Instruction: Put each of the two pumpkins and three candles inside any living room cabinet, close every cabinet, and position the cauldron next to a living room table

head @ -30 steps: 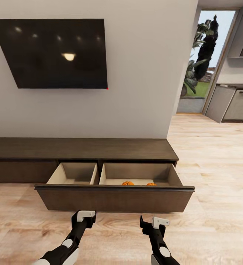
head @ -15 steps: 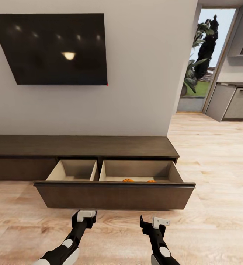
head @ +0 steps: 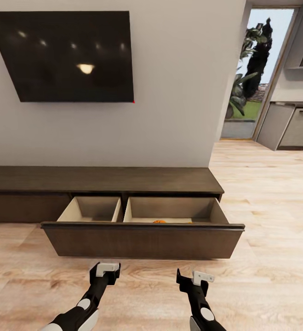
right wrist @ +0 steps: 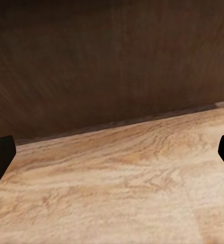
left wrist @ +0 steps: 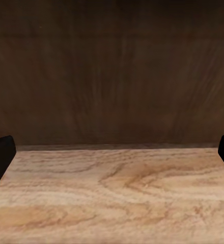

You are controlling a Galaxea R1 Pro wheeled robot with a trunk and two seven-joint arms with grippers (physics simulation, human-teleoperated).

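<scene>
Cabinet (head: 100, 180): long, low, dark brown wooden unit against the white wall, flat top bare; one wide drawer stands pulled out toward the robot.
Drawer (head: 142, 239): dark front panel, pale wood inside, split by a divider into a smaller left compartment and a larger right one.
Pumpkins: one orange ribbed top (head: 159, 221) peeks over the drawer front in the right compartment, near its front wall; a second shows as a tiny orange sliver (head: 189, 222) further right in the same compartment.
Left tool (head: 108, 267): black fingers with a white cap, held low over the plank floor (head: 271, 257) just before the drawer front; in the left wrist view its fingertips (left wrist: 0, 157) sit at the picture's far edges, spread wide, nothing between them.
Right tool (head: 198, 277): also just short of the drawer front, apart from it; fingertips (right wrist: 0, 155) likewise spread wide, gripping nothing.
TV (head: 68, 55): black screen on the wall above the cabinet.
Doorway (head: 257, 73): at right, with plants and grey kitchen units beyond.
Change: a second ago more of both pumpkins showed above the drawer front; the whole view has since shifted, with the drawer front now hiding most of them.
</scene>
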